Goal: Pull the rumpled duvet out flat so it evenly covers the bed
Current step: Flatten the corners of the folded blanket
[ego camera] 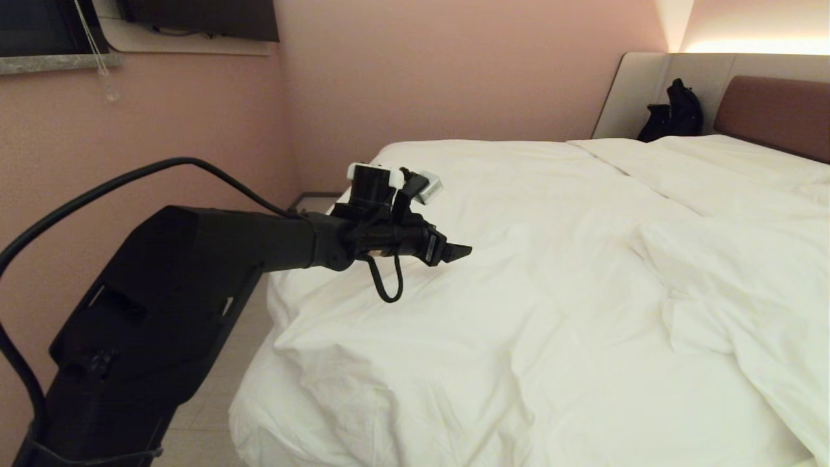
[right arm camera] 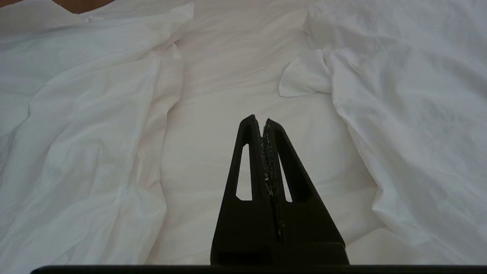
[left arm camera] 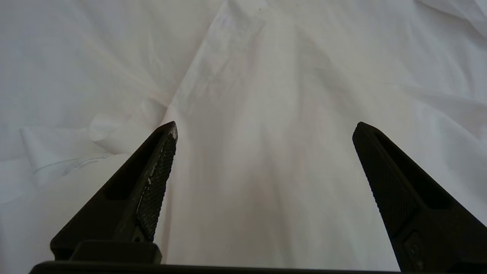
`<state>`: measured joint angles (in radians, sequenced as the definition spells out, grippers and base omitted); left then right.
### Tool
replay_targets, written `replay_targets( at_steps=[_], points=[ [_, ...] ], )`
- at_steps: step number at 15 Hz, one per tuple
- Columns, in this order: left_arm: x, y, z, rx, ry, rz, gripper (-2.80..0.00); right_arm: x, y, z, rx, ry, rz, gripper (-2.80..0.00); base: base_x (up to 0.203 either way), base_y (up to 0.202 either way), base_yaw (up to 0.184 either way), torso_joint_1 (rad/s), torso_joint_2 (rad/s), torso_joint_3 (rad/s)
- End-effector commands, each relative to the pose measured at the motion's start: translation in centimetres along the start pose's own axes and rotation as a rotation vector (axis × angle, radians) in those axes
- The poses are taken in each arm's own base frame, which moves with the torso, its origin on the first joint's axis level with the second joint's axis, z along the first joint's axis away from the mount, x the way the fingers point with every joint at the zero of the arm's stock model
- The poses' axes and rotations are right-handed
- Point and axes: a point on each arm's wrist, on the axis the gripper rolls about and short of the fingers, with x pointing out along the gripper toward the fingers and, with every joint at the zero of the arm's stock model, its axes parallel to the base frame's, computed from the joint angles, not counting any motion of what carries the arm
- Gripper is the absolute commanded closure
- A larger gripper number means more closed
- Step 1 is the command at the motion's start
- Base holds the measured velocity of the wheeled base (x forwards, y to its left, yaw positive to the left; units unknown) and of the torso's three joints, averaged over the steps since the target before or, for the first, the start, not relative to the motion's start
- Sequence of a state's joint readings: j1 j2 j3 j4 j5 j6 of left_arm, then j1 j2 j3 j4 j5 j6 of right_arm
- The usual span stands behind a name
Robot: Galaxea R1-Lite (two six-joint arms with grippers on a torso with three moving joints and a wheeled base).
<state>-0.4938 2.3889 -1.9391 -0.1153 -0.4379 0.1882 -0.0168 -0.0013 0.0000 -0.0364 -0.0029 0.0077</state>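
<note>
Now left gripper point(ego camera: 462, 251) hovers spread over rumpled duvet point(ego camera: 519, 311).

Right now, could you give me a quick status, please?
Left gripper open above duvet, holding nothing. Right gripper shut, empty. Duvet rumpled.

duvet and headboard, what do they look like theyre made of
The duvet: white woven fabric, likely cotton, matte, with soft creases and a puffy filled look. The headboard: reddish-brown padded upholstery, smooth and matte; leatherette or cloth, cannot tell which.
</note>
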Motion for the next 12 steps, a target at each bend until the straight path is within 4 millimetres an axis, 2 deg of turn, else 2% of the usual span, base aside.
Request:
replay_targets(
  at_steps=[1,4,7,12],
  points=[
    [0.0,0.0,-0.1,0.023,-0.007,-0.001,-2.8,0.0,0.0,0.0,0.0,0.001,0.0,0.0,0.0,0.0,0.0,0.0,0.0,0.0],
    [-0.2,-0.1,0.1,0.154,-0.079,0.034,-2.8,0.0,0.0,0.0,0.001,0.001,-0.001,0.0,0.0,0.0,0.0,0.0,0.0,0.0],
    [-0.7,-0.9,0.8,0.255,-0.124,0.107,-2.8,0.0,0.0,0.0,0.0,0.001,0.0,0.0,0.0,0.0,0.0,0.0,0.0,0.0],
    [1.4,-0.6,-0.9,0.116,-0.093,0.051,-2.8,0.0,0.0,0.0,0.0,0.001,0.0,0.0,0.0,0.0,0.0,0.0,0.0,0.0]
  ],
)
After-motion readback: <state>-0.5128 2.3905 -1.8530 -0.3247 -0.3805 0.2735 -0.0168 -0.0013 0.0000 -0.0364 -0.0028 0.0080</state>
